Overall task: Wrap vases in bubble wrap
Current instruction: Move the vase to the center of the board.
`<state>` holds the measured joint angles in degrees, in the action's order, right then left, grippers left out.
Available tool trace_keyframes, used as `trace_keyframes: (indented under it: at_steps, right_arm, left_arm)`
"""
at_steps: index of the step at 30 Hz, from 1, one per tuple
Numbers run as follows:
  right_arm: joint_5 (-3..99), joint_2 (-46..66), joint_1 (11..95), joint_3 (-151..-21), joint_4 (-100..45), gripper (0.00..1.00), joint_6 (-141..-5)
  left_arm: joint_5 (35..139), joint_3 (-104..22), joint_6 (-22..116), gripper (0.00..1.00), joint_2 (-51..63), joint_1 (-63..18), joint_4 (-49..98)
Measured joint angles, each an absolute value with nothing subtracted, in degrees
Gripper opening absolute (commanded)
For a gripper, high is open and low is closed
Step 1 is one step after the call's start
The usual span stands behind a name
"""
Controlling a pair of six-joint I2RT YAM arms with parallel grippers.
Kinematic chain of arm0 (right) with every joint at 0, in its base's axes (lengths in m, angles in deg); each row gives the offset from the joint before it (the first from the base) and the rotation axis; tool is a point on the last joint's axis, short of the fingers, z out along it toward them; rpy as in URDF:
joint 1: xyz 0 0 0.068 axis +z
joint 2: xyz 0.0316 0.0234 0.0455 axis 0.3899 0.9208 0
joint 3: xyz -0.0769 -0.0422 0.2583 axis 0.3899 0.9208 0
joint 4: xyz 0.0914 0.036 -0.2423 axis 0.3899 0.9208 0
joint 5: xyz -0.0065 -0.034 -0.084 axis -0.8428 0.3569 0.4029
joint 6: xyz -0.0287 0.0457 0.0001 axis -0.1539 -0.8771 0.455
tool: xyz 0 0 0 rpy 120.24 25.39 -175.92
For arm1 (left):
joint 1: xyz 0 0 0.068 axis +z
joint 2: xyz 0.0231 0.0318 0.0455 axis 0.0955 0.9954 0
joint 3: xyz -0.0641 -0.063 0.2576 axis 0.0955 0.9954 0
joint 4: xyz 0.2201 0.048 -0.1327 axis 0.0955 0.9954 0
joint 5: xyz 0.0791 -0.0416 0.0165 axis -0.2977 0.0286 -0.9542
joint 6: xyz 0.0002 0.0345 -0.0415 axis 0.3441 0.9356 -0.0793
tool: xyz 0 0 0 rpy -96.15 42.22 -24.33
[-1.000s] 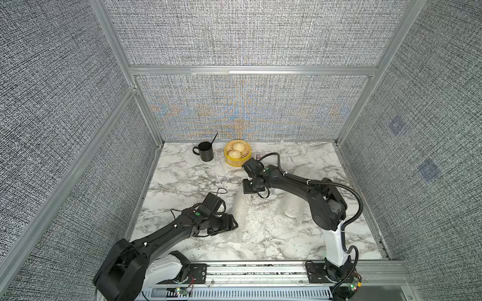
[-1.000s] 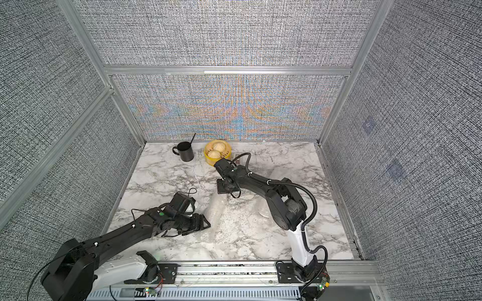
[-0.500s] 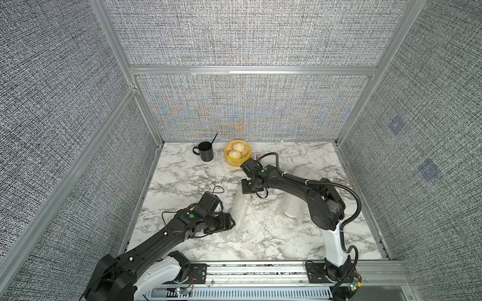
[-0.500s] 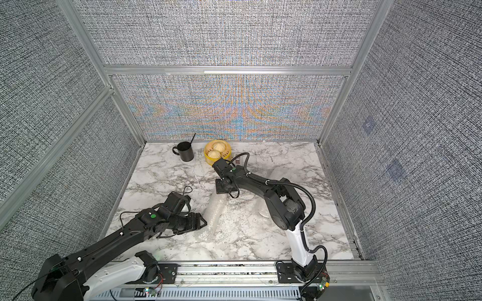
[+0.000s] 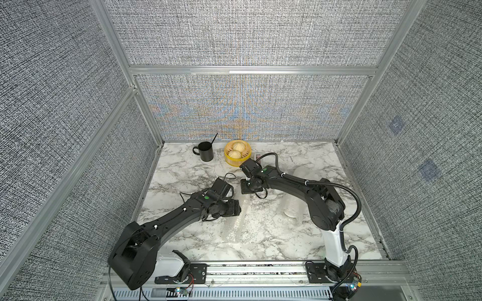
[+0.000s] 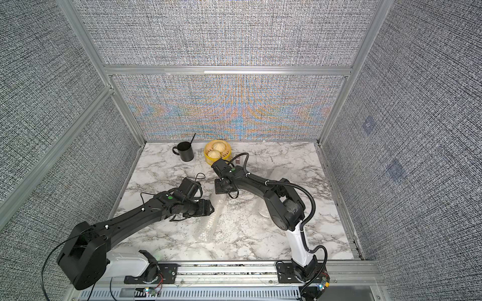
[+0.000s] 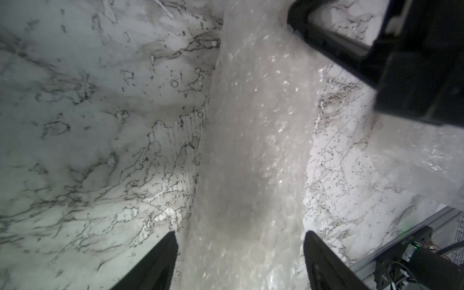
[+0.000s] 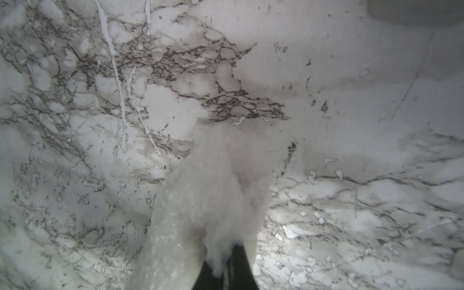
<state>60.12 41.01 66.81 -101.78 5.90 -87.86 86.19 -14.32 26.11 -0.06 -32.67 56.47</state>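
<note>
Now the left arm (image 5: 182,216) has shifted. Over the last second its wrist has slid along the long roll of clear, bubble-dotted plastic wrap (image 5: 235,221), away from the front rail (image 5: 260,265) and toward the other arm, and the left jaws have eased a touch wider. In the left wrist view they stand spread, with a black fingertip (image 7: 160,256) on each side of the roll, just beside it and clamping nothing. The right arm (image 5: 287,182) has barely drifted, and the right jaws stay pressed together, pinching the bunched far end (image 8: 213,200) of that same wrap low over the white, grey-veined marble desk (image 5: 182,177). The roll lies flat near the middle of the desk, between the two arms. A dim darker core shows through it, likely one of the white ribbed vases, though the plastic blurs it too much to be sure. Nearer the right arm's base a pale round rim (image 5: 290,213) shows under more clear wrap, and it may be the other vase. By the look of it, the left has let go and is lining up a fresh hold farther along. With only one end pinned, the loose turns could spring open, so the next close should land squarely on the roll.
</note>
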Motion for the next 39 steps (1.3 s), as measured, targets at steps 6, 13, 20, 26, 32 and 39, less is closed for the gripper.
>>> trace_keyframes:
  at_steps: [6, 13, 20, 26, 32, 39]
  right_arm:
    - [60.12, 40.99, 66.81, -101.72, 5.80, 0.00, -87.86]
    - [60.09, 40.99, 66.81, -101.67, 5.71, 0.00, -87.86]
    - [59.88, 40.99, 66.83, -101.48, 5.34, 0.00, -87.84]
    - [59.57, 40.62, 66.83, -101.39, 5.18, 0.00, -87.84]
    - [58.52, 39.16, 66.06, -101.32, 5.12, 0.15, -87.82]
    - [57.19, 35.07, 64.01, -101.32, 5.25, 0.35, -86.79]
  left_arm:
    - [88.35, -12.18, 26.92, 0.81, 1.90, -32.67, 53.15]
    - [89.29, -10.32, 26.87, 0.79, 3.52, -32.67, 50.63]
    - [90.82, -7.42, 26.39, 0.71, 3.70, -32.67, 46.65]
    - [92.33, -5.45, 26.39, 0.64, 3.80, -32.38, 43.35]
    - [94.61, -4.42, 27.37, 0.61, 4.15, -31.38, 41.10]
    - [95.61, -3.96, 28.07, 0.60, 4.13, -30.72, 40.32]
